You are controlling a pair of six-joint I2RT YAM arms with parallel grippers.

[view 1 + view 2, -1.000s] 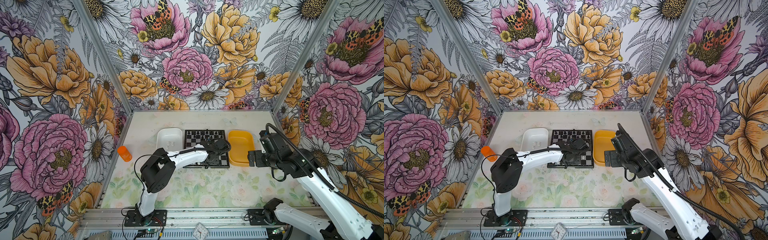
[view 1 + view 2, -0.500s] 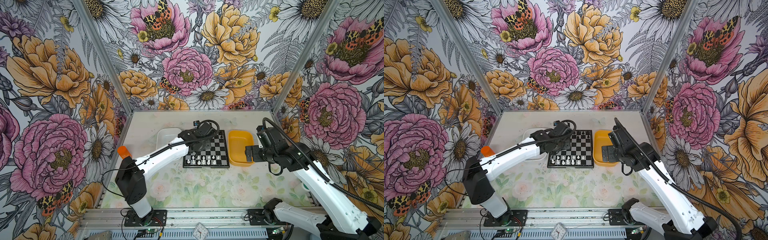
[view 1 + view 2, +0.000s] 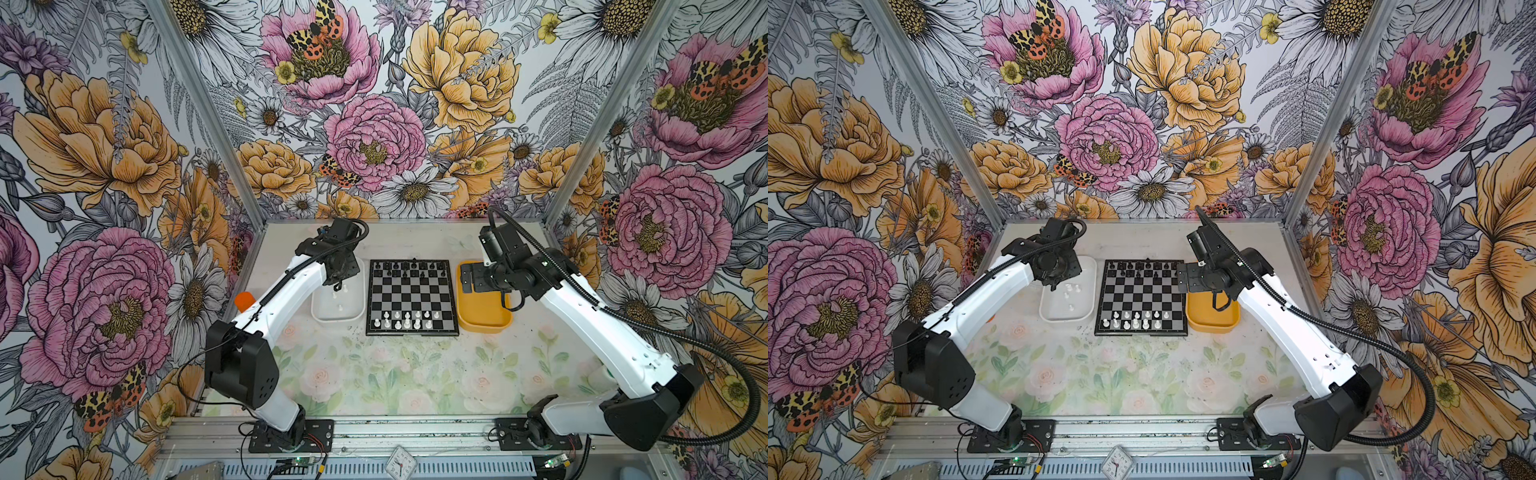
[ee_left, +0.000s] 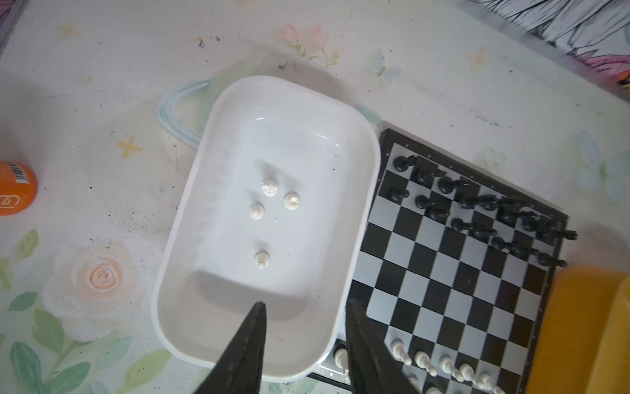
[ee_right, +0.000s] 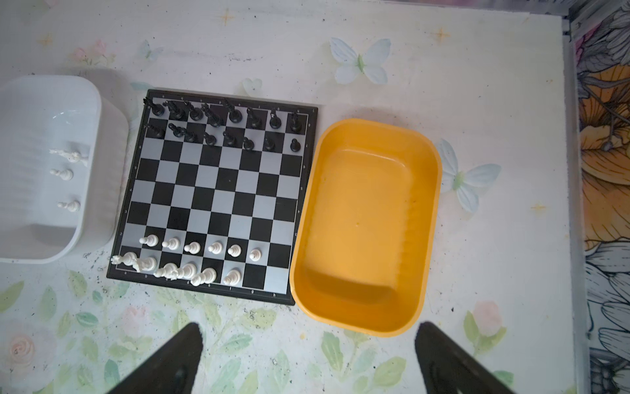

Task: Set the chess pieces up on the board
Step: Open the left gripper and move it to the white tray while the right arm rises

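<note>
Left fingers (image 4: 250, 337) part-open and empty above white tray (image 4: 300, 129), right fingers (image 5: 180, 351) wide, empty, bases out of frame.

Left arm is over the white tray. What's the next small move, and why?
Probably lower the left gripper onto the nearest white piece in the white tray: its jaws stand apart and empty, and the board lacks four white men.

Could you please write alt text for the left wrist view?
Four white chess pieces sit in a white tray, with the open, empty left gripper over one end. Beside it lies the chessboard, black pieces along one edge.
</note>
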